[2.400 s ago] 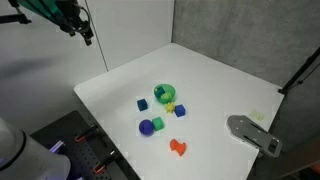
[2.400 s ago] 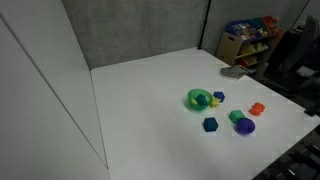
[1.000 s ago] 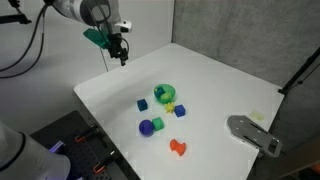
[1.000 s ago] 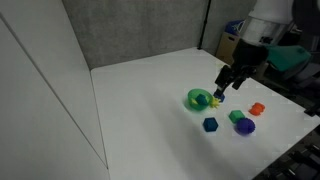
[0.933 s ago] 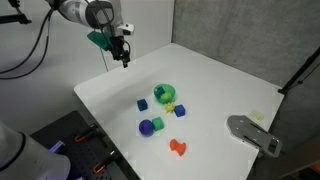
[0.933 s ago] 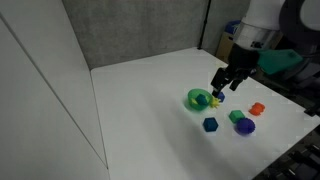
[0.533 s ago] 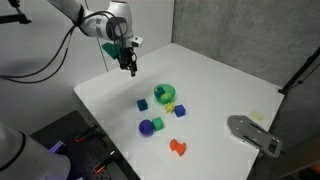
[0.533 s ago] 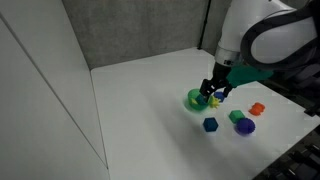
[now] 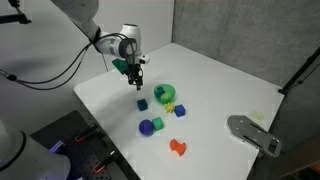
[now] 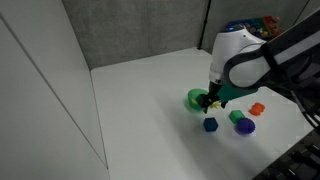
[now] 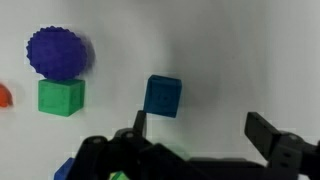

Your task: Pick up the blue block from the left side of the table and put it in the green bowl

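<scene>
The blue block (image 9: 142, 104) is a small cube lying alone on the white table, a little way from the green bowl (image 9: 165, 94). Both also show in an exterior view, the block (image 10: 210, 125) in front of the bowl (image 10: 196, 99). My gripper (image 9: 139, 83) hangs open and empty above the table, just short of the block. In the wrist view the block (image 11: 162, 96) lies just beyond my open fingers (image 11: 200, 130), nearer the left finger. The bowl is almost hidden there.
A blue-purple ball (image 9: 147, 127) and a green cube (image 9: 158, 123) lie beside the block. A yellow star (image 9: 170, 107) and a second blue cube (image 9: 180, 111) sit by the bowl. An orange piece (image 9: 178, 147) and a grey object (image 9: 250, 132) lie farther off.
The arm has come in over the table and lowered toward the blue block. The gripper has stayed open. No object has moved.
</scene>
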Tool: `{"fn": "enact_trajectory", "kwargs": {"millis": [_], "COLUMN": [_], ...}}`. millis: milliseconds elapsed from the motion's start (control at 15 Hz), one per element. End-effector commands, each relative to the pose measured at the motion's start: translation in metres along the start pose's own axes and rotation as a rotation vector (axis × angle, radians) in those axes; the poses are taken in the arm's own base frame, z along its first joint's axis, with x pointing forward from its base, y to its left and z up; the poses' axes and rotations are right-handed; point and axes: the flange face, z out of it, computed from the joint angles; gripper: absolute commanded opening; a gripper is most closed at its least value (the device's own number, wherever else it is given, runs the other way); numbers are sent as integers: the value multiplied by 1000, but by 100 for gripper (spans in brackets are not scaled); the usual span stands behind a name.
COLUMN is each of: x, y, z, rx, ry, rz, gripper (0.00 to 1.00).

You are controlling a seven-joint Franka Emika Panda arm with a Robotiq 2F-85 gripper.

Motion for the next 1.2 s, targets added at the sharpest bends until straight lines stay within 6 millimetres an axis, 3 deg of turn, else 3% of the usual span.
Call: {"fn": "enact_trajectory", "kwargs": {"millis": [0, 600, 1133], "x": [14, 30, 36], "y": [1, 3, 3], "z": [29, 104, 139], "rx": [-45, -116, -167], "ry": [11, 26, 15], "rz": [22, 166, 202], "gripper": [100, 100, 100]}}
